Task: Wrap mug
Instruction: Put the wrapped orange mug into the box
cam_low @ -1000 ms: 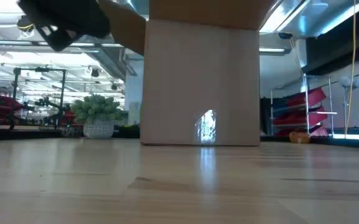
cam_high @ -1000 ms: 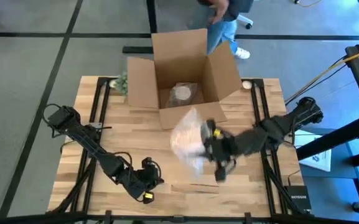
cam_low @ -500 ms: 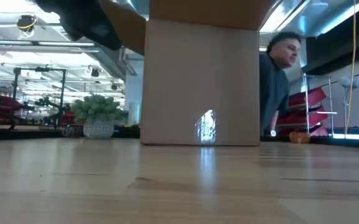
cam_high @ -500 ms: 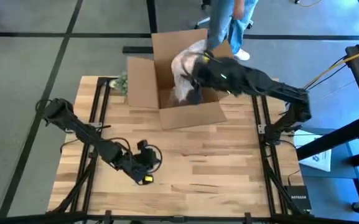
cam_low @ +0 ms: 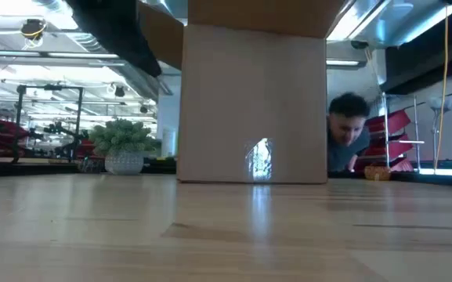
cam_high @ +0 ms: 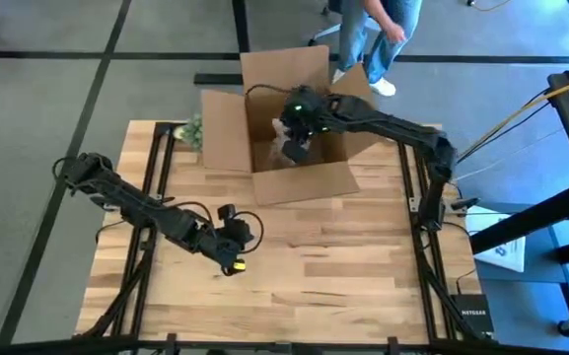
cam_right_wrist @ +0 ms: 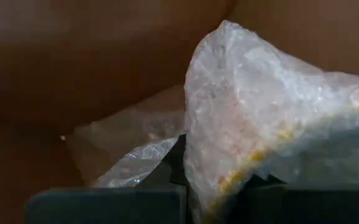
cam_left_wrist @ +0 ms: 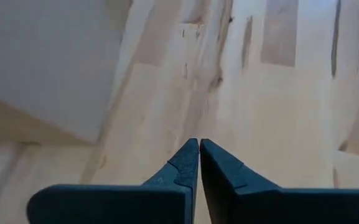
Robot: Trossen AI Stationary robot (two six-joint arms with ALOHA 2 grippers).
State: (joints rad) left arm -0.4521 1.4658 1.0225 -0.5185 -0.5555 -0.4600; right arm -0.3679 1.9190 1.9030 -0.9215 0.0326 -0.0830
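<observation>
The robot's right arm stretches from its mount at the table's right edge, elbow raised, wrist bent downward, its right gripper [cam_high: 292,148] lowered with the fingers [cam_right_wrist: 178,163] clamped tight. The left arm is held out well above the table, running from the table's left side toward the middle, its left gripper [cam_high: 233,261] idle, fingertips [cam_left_wrist: 188,158] pressed together.

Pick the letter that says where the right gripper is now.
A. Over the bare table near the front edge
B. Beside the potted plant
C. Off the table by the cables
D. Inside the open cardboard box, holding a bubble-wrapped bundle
D: in the high view the right gripper reaches down into the box, and its wrist view shows its fingers closed on the bundle.
</observation>
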